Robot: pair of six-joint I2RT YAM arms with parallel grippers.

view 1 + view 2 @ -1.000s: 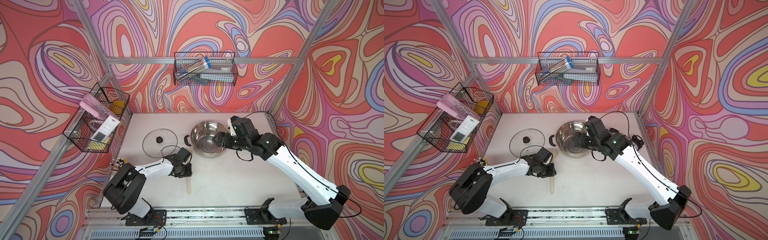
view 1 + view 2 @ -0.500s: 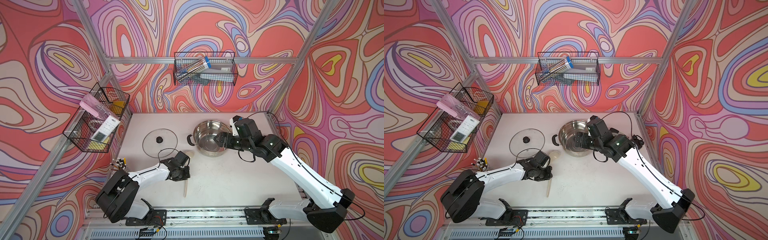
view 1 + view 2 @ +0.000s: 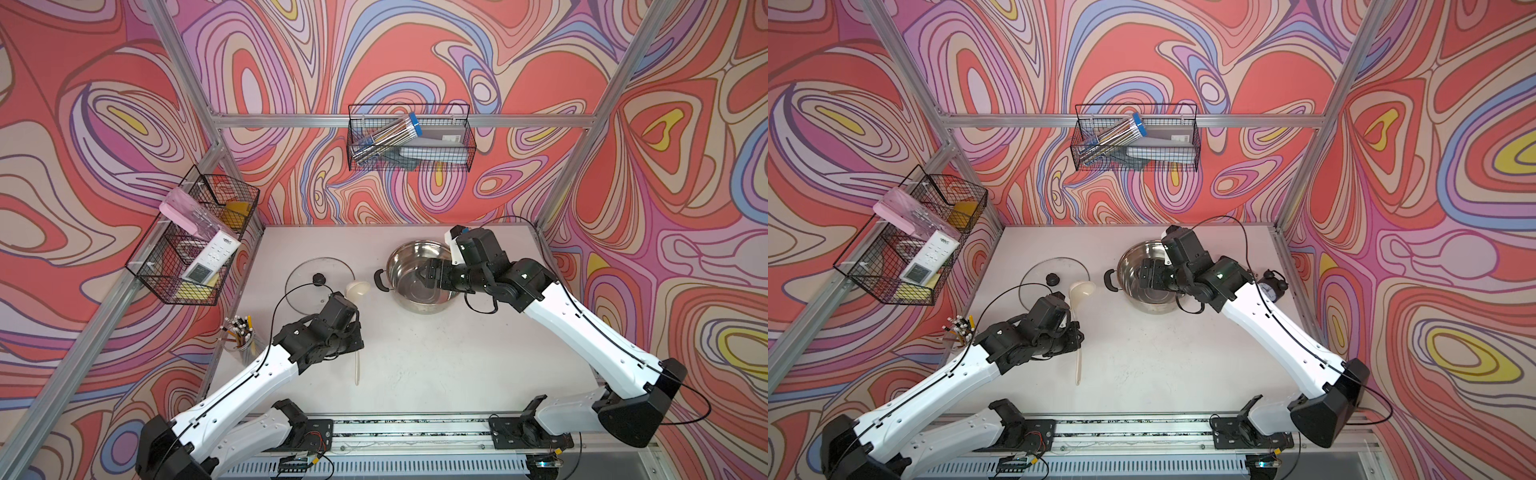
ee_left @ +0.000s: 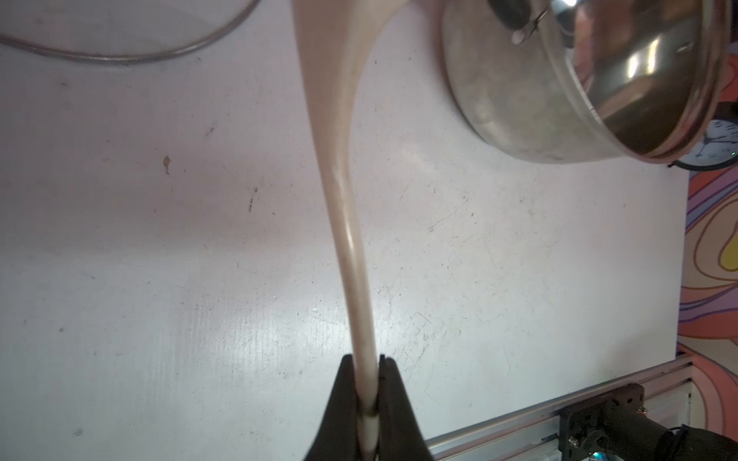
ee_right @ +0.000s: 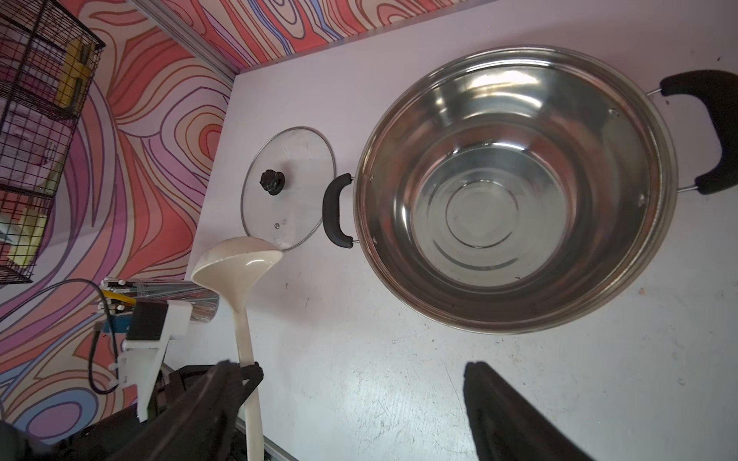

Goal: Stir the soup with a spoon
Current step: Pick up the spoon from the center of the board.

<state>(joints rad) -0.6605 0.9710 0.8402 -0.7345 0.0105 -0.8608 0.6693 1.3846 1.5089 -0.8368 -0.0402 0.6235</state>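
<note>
Counter (image 3: pixel 419 357): white, scuffed and speckled, boxed in by swirl-patterned walls (image 3: pixel 415 62) on aluminium framing. I see the left gripper (image 4: pixel 366 367) pinched tight on the spoon (image 3: pixel 358 288) handle. The spoon's bowl sits between the glass lid (image 3: pixel 307 270) and the pot (image 5: pixel 479 207). Right gripper (image 3: pixel 428 276) hangs over the pot, jaws wide.

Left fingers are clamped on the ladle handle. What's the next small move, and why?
Probably carry the ladle sideways until its bowl is above the pot. The left gripper has its fingers shut on the handle, and the bowl looks lifted, by the glass lid and short of the pot's rim. The right gripper, fingers open, hangs near that rim, so watch for a clash.
</note>
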